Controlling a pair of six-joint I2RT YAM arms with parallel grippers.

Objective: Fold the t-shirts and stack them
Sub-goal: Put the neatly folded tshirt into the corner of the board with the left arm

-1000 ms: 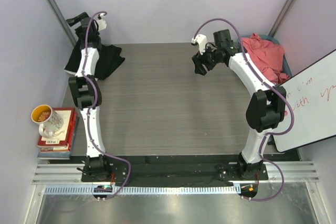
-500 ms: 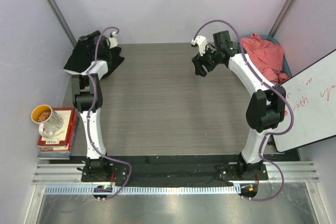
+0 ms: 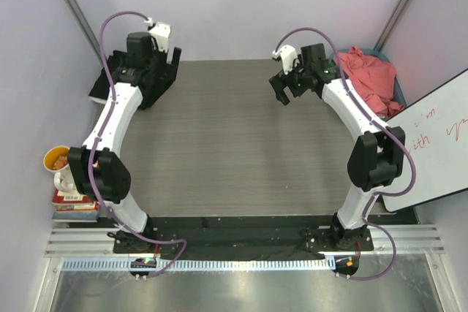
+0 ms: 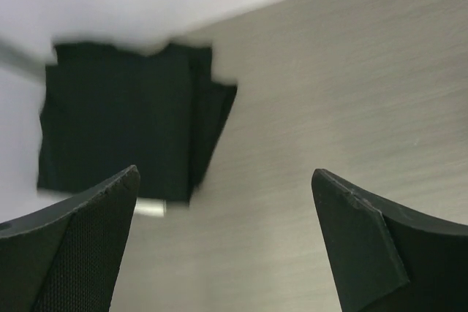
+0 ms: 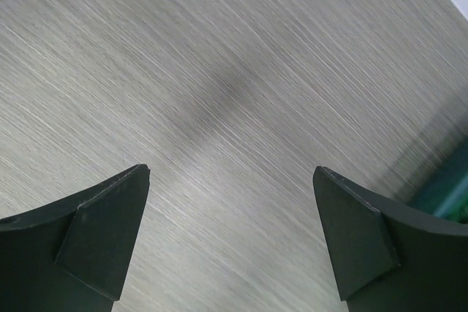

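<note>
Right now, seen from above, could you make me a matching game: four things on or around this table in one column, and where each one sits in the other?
Things:
1. black tee
2. pink tee
3. mug
4. whiteboard

Places:
A. leaning at the right edge
B. far-left corner
C. on the books, left side
D. far-right corner

Pairs: 1-B, 2-D, 3-C, 4-A
</note>
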